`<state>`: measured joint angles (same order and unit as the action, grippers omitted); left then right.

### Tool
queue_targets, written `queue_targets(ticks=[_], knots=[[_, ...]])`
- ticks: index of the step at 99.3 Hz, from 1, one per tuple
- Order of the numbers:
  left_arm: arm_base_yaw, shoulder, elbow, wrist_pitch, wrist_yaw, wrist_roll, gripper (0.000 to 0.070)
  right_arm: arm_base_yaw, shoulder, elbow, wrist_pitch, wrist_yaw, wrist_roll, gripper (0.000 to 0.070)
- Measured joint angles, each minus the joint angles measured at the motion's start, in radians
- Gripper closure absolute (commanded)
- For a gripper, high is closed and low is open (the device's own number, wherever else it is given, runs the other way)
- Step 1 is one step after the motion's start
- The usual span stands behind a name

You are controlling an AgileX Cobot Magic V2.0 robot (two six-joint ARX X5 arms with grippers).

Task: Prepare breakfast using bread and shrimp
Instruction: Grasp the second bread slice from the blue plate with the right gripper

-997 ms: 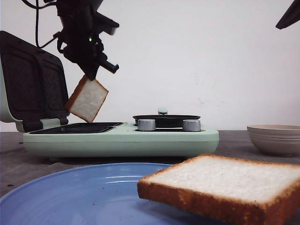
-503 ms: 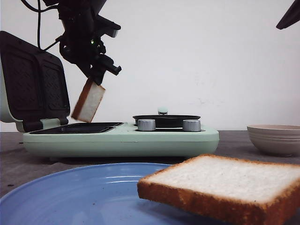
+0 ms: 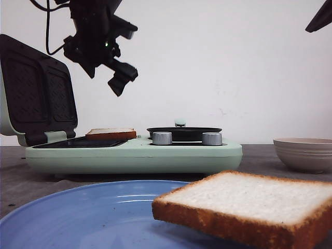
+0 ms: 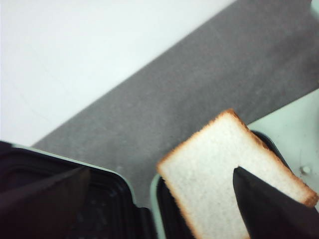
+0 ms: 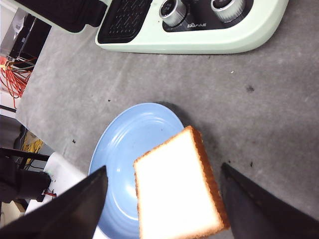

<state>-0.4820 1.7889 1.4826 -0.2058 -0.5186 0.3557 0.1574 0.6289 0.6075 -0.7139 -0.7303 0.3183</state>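
Observation:
One bread slice (image 3: 110,134) lies flat on the lower grill plate of the open mint-green sandwich maker (image 3: 135,153), near the plate's right edge. It also shows in the left wrist view (image 4: 224,169). My left gripper (image 3: 104,80) hangs open and empty above it, fingers (image 4: 269,209) wide apart. The second bread slice (image 3: 249,202) rests on the blue plate (image 3: 78,218) at the front, overhanging its rim (image 5: 119,149). My right gripper (image 5: 163,169) is open high above this slice (image 5: 177,191), not touching it. No shrimp is in view.
The sandwich maker's dark lid (image 3: 36,93) stands upright at the left. A small black pan (image 3: 184,132) and two silver knobs (image 3: 162,138) sit on its right half. A beige bowl (image 3: 306,153) stands at the right. The right arm (image 3: 319,18) shows at the top right corner.
My left gripper opened and let go of the bread slice. The slice fell from hanging upright to lying flat on the grill plate. The gripper tilted slightly right.

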Motion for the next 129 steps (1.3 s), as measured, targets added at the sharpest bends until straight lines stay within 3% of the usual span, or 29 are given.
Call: queue_targets(ticks=[6,10,26,43,62,75,79,93,104,129], knots=[[-0.006,-0.040,0.000,-0.005,-0.002,0.000,0.0577,0.000,0.000,0.000,0.010,0.000,0.001,0.0257],[-0.009,-0.074,0.000,-0.005,-0.002,-0.001,0.0700,0.000,0.001,0.000,0.016,0.000,0.004,0.0257],[-0.011,-0.219,0.013,-0.048,0.008,-0.054,0.0700,0.000,0.039,0.000,0.016,-0.009,0.021,0.0257],[-0.010,-0.353,0.014,-0.177,0.114,-0.159,0.0700,0.000,0.132,0.000,-0.030,-0.068,0.007,0.0257],[-0.015,-0.513,0.014,-0.343,0.331,-0.252,0.0700,0.034,0.277,0.001,-0.053,-0.153,-0.050,0.0256],[-0.033,-0.602,0.014,-0.454,0.444,-0.278,0.0700,0.061,0.373,0.001,-0.052,-0.151,-0.106,0.0256],[-0.038,-0.639,0.014,-0.505,0.476,-0.284,0.0700,0.069,0.422,0.001,-0.045,-0.117,-0.140,0.0256],[-0.040,-0.703,0.014,-0.568,0.496,-0.292,0.0700,0.073,0.495,0.001,-0.021,-0.042,-0.200,0.0256],[-0.040,-0.749,0.014,-0.583,0.496,-0.292,0.0700,0.073,0.545,0.001,-0.004,-0.034,-0.243,0.0256],[-0.040,-0.795,0.014,-0.593,0.496,-0.292,0.0700,0.095,0.641,0.002,0.036,-0.187,-0.306,0.0256]])
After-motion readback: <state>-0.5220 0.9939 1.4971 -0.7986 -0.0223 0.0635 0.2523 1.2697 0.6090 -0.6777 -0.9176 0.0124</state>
